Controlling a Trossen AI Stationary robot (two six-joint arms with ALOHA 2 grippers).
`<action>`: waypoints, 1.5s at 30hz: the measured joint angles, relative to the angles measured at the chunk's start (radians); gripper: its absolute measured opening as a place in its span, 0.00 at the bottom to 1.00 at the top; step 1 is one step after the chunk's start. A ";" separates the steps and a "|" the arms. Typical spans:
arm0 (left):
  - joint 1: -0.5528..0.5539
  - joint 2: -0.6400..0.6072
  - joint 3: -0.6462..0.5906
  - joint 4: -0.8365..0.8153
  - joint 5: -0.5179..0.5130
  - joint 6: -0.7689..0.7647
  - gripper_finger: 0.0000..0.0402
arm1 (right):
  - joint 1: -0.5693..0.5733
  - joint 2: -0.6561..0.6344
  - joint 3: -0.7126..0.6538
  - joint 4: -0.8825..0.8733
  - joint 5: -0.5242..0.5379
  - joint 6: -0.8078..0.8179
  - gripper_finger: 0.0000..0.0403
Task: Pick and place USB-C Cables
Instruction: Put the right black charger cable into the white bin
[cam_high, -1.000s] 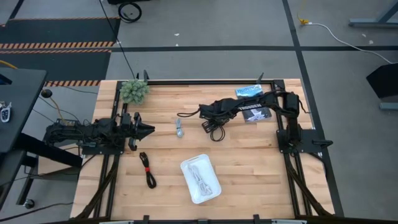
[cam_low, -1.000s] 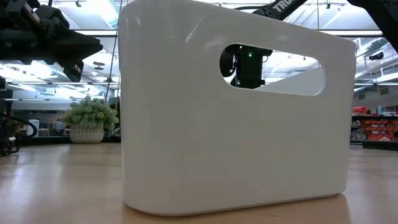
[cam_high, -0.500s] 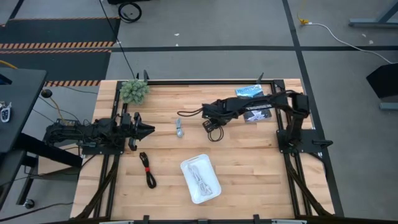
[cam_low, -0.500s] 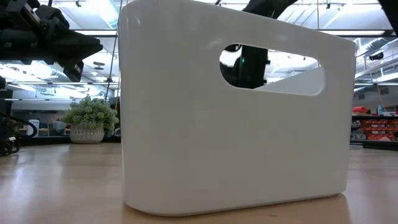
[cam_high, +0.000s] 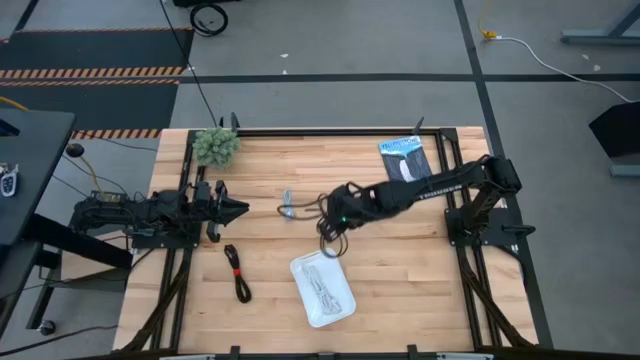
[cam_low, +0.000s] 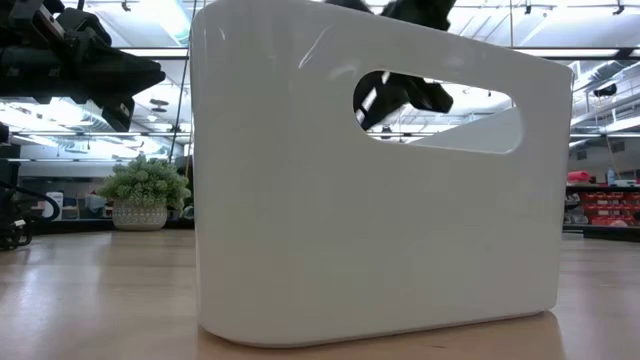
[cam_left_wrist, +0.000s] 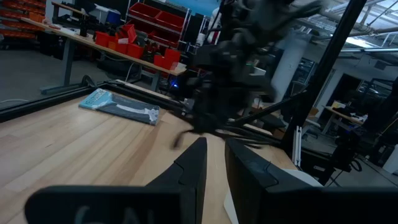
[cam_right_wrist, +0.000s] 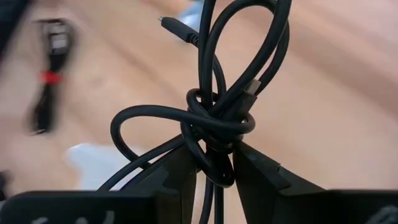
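Leftmost, left gripper (cam_high: 240, 208) parked at counter (cam_high: 400, 270) edge, fingers (cam_left_wrist: 193, 168) nearly together, holding nothing, waiting. Red-tied black cable (cam_high: 237, 272) lies on counter near it. Grey cable (cam_high: 288, 207) mid-counter. White cable (cam_high: 322, 290) already inside white tray (cam_high: 340, 307). Right gripper (cam_high: 335, 218) hangs just above tray's far end, fingers (cam_right_wrist: 180, 171) clamped on knot of black cable (cam_right_wrist: 214, 118), loops dangling; likely carrying it for drop into tray. Blue-and-black packet (cam_high: 404, 156) far right.
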 joint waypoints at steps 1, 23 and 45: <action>0.000 0.000 0.000 0.000 0.000 0.000 0.17 | 0.019 0.000 0.000 0.026 0.000 0.009 0.27; 0.000 0.007 0.002 0.001 0.000 0.000 0.17 | 0.327 0.104 0.002 0.429 0.106 0.184 0.27; 0.000 0.048 0.000 -0.006 0.000 0.000 0.17 | 0.421 0.226 0.207 0.110 0.251 0.295 0.27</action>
